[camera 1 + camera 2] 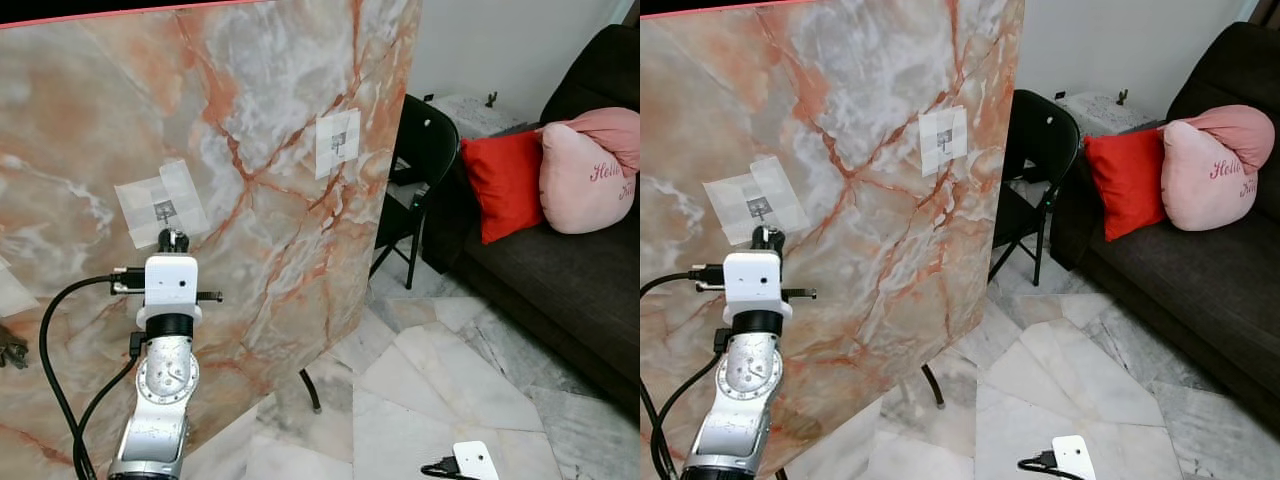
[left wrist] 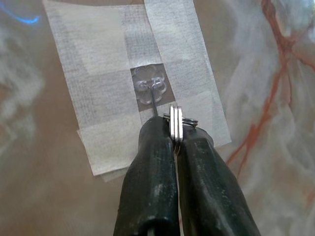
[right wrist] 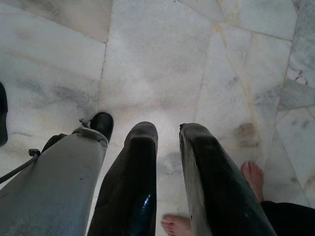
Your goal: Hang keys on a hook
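A marble-patterned board (image 1: 250, 120) stands upright in front of me. A small clear hook (image 2: 150, 88) is fixed to it under crossed white tape (image 1: 160, 205). My left gripper (image 2: 175, 133) is raised to this hook and is shut on a metal key ring (image 2: 175, 120). The ring's edge sits just beside the hook's wire, at its lower end. In the left eye view the left gripper (image 1: 173, 240) shows right below the taped patch. A second taped hook (image 1: 338, 142) is further right on the board. My right gripper (image 3: 169, 132) hangs low over the floor, open with nothing between its fingers.
A black folding chair (image 1: 420, 160) stands behind the board's right edge. A dark sofa (image 1: 560, 270) on the right holds a red cushion (image 1: 505, 180) and a pink cushion (image 1: 590, 175). A person's bare foot (image 3: 253, 172) stands on the marble floor (image 1: 430, 380) near my right gripper.
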{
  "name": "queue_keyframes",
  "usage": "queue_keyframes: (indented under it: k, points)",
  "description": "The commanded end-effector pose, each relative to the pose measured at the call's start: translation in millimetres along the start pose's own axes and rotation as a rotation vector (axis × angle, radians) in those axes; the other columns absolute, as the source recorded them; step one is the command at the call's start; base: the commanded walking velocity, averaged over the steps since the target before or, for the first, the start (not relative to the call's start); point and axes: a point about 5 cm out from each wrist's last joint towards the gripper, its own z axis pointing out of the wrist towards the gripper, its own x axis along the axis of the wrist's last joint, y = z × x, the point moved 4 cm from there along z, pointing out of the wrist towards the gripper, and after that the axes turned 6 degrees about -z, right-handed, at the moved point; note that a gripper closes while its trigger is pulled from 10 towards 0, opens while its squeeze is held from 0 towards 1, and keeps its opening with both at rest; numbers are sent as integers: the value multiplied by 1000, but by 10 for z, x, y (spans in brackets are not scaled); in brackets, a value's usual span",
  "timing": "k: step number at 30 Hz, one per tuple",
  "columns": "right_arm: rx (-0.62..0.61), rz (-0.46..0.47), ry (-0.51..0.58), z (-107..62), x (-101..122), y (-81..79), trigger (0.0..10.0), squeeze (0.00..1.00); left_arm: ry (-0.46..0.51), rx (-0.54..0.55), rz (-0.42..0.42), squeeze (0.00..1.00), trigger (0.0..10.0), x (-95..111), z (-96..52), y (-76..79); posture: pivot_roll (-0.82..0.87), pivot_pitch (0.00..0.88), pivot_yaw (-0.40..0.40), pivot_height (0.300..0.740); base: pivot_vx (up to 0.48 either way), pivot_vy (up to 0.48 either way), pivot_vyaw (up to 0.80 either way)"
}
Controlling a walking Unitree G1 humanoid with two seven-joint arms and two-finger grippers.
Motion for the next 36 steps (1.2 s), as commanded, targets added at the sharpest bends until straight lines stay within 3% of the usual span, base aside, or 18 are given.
queue_keyframes:
  k: [1, 22, 36]
  points:
    - [-13, 12, 19, 0, 61, 34, 10000, 0, 14, -6, 4, 0, 10000, 54, 36, 41, 113, 0, -89, 740, 0, 0, 0]
    - [-12, 9, 18, -1, 58, 36, 10000, 0, 44, 75, 17, 0, 10000, 125, 38, -80, 115, 0, -92, 740, 0, 0, 0]
    - [-10, 5, 17, 0, 60, 31, 10000, 0, -35, 97, 21, 0, 10000, -18, -14, -105, 118, 0, -91, 740, 0, 0, 0]
